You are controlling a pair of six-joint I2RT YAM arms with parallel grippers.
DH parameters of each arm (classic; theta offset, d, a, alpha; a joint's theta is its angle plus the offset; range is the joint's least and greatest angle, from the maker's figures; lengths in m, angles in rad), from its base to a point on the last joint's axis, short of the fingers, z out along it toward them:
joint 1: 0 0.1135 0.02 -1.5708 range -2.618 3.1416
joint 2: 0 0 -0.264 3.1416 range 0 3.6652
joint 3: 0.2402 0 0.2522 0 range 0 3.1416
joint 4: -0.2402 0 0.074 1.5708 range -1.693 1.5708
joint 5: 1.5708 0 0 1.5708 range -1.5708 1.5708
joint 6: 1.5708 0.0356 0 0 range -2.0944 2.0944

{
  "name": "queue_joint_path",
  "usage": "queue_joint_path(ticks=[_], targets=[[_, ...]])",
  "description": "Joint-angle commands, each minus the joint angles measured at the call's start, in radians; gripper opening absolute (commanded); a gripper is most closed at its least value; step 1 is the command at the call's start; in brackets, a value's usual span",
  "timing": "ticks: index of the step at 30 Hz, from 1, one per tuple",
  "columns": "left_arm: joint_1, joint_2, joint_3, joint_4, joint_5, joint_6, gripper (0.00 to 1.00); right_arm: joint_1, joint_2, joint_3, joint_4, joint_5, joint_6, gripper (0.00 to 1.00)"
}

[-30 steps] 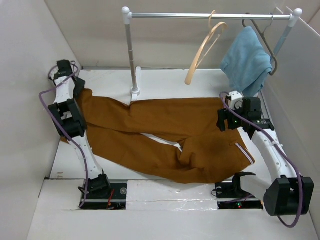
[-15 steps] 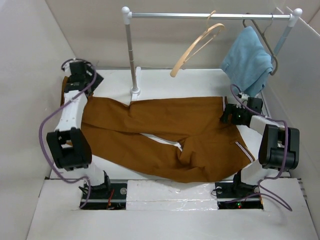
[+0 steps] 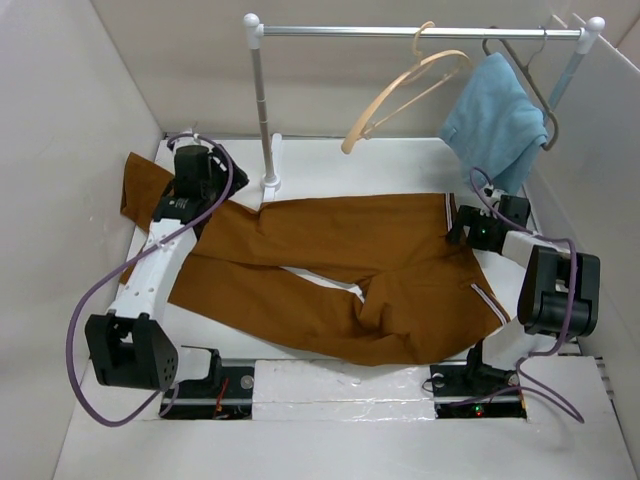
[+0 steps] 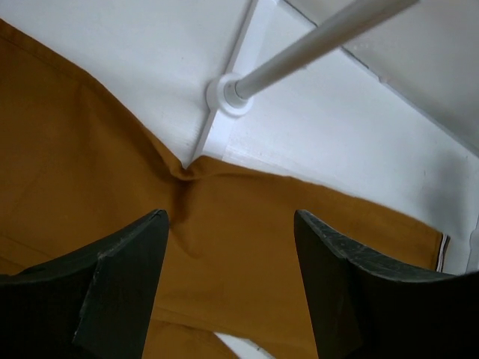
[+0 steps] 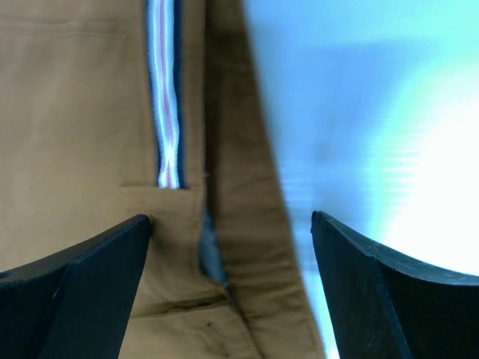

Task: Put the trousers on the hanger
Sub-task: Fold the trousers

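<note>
Trousers [image 3: 340, 270], laid flat across the tabletop [image 3: 340, 160], waistband [image 3: 447, 208] at the right edge; hanger [image 3: 400, 85] hung above the far edge. The left end effector [image 4: 228, 224] and right end effector [image 5: 228, 224] are held wide, empty. Step judged: approach; waistband grasp required next.

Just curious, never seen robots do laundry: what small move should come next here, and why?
Probably the right gripper should dip and close on the trousers at the waistband edge: its jaws stand open just above it, the trousers lie flat and unheld, and the hanger hangs bare on the rail.
</note>
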Motion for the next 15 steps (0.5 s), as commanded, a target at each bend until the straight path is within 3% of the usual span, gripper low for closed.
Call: queue_joint_path(ticks=[1,5,7,8,11,12,13,14,15], targets=[[-0.017,-0.058,-0.033,-0.004,-0.005,0.046,0.63,0.014,0.017,0.021,-0.052,0.072,-0.005,0.93],[-0.017,-0.093,-0.038,-0.034,-0.012,0.086,0.62,0.014,-0.071,-0.034,-0.031,0.163,0.008,0.92],[-0.017,-0.106,-0.053,-0.043,-0.015,0.097,0.55,0.017,0.022,0.045,-0.123,0.021,-0.089,0.87],[-0.017,-0.106,-0.053,-0.050,-0.015,0.097,0.55,0.017,0.023,0.046,-0.126,0.020,-0.090,0.87],[-0.017,-0.110,-0.046,-0.083,-0.034,0.111,0.42,0.017,0.063,0.052,-0.127,-0.091,-0.113,0.81],[-0.017,-0.113,-0.043,-0.090,-0.040,0.114,0.41,0.017,0.060,0.044,-0.118,-0.111,-0.111,0.76],[-0.017,-0.124,-0.049,-0.096,-0.057,0.118,0.29,0.017,0.048,0.037,-0.114,-0.145,-0.110,0.73],[-0.017,-0.132,-0.053,-0.100,-0.060,0.124,0.25,0.008,0.038,0.021,-0.104,-0.159,-0.104,0.66],[-0.017,-0.139,-0.059,-0.103,-0.064,0.126,0.23,-0.009,0.026,0.009,-0.089,-0.168,-0.094,0.49]])
